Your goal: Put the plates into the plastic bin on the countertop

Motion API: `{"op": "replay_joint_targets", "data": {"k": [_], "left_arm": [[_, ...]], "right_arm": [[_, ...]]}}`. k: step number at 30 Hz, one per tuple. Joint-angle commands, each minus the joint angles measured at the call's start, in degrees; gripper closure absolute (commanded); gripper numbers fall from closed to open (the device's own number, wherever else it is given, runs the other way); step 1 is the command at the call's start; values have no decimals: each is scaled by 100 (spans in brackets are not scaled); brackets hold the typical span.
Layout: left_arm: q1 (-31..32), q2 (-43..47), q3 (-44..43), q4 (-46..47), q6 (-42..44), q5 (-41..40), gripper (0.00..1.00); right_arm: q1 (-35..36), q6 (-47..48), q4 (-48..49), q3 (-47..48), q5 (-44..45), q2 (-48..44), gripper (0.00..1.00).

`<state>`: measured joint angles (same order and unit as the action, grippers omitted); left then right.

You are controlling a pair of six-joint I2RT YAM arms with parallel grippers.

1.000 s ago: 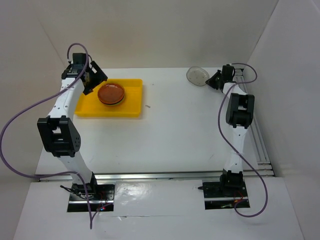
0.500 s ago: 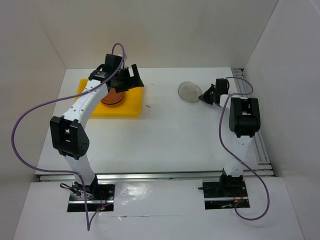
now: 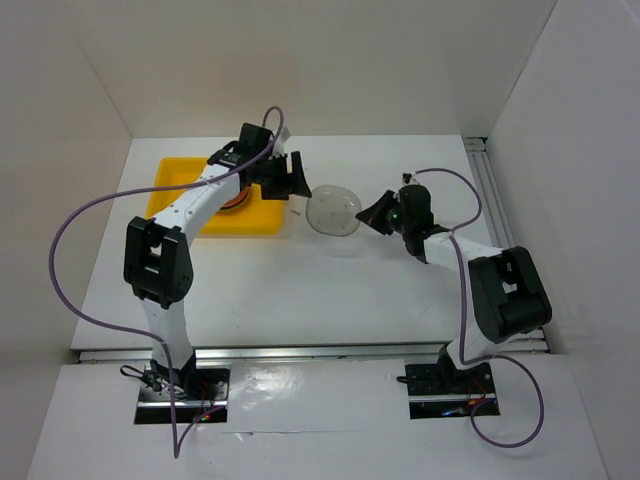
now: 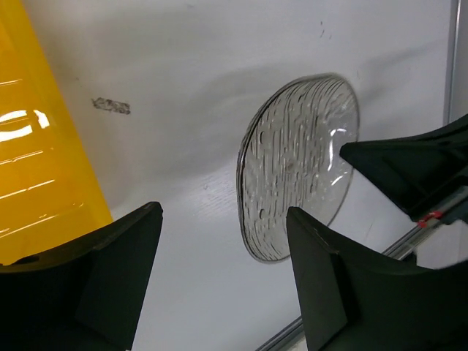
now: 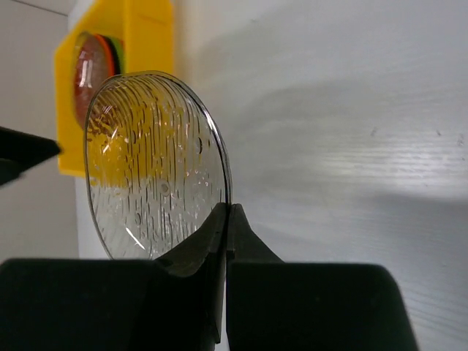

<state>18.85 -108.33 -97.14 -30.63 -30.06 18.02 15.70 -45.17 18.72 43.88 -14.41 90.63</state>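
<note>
White countertop; nearest, the right gripper has its fingers pinched tight on the rim of one ribbed, dotted clear plate, tilted up on edge just ahead of those fingertips. Next, the left gripper has its fingers spread wide, gripping nothing, with the same plate just beyond their tips. Beside the left fingers sits one yellow plastic bin holding one stack of plates, orange topmost, count unclear.

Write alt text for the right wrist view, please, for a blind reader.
The right claw pinches the rim of a clear streaked plate, held on edge above the white countertop. Behind it, a yellow bin holds stacked plates.
</note>
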Motion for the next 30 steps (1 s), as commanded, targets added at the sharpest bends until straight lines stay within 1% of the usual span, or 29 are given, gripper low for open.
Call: {"op": "replay_joint_targets", "data": {"k": [1, 3, 4, 5, 7, 8, 10, 11, 13, 15, 16, 17, 18, 19, 20, 21, 22, 23, 26, 27, 30], "left_arm": [[206, -250, -296, -101, 378, 369, 19], [268, -302, -296, -101, 439, 430, 27], [268, -363, -296, -101, 440, 430, 38], [268, -364, -296, -101, 440, 430, 46], [268, -417, -296, -101, 440, 430, 53], [268, -417, -296, -101, 440, 369, 64], [320, -417, -296, -162, 440, 308, 73], [321, -417, -349, -162, 440, 255, 81], [321, -356, -349, -215, 440, -51, 92], [321, -355, -489, -389, 492, -455, 100], [321, -355, -655, -469, 545, -927, 100], [260, -355, -726, -531, 598, -1123, 100], [207, -303, -779, -531, 755, -1256, 100], [137, -302, -884, -531, 861, -1309, 100], [32, -302, -885, -592, 992, -1240, 100], [-204, -302, -990, -654, 1194, -1161, 100], [-363, -355, -1156, -724, 1196, -1091, 100], [-721, -355, -1210, -786, 1309, -838, 100], [-1312, -469, -1210, -786, 1380, -380, 100], [-1679, -469, -1158, -656, 1380, 22, 100], [-2130, -635, -1044, -541, 1380, 280, 100]], "right_arm": [[91, -19, 545, 480, -61, -291, 100], [91, -18, 457, 796, -140, -134, 100], [143, -18, 405, 911, -141, -72, 100], [143, -18, 404, 1008, -141, 50, 100], [196, -18, 352, 1158, -141, 121, 100], [248, -18, 352, 1245, -141, 122, 100], [302, -18, 290, 1246, -1, 122, 100], [371, -18, 290, 1246, 0, 61, 100], [425, -18, 229, 1246, 62, 7, 100], [556, -18, 229, 1246, 62, -124, 100], [557, -18, 229, 1185, 62, -124, 98], [635, 42, 229, 1115, 62, -220, 95], [688, 43, 150, 1114, 62, -334, 87], [758, 95, 149, 1045, 149, -388, 73], [759, 148, 28, 992, 263, -449, 36], [811, 149, -52, 922, 342, -502, 32], [811, 218, -122, 921, 404, -555, 29], [811, 280, -184, 773, 491, -633, 27], [811, 342, -246, 552, 545, -705, 27], [759, 394, -316, 421, 484, -757, 27], [654, 395, -264, 88, 396, -810, 27]]}}
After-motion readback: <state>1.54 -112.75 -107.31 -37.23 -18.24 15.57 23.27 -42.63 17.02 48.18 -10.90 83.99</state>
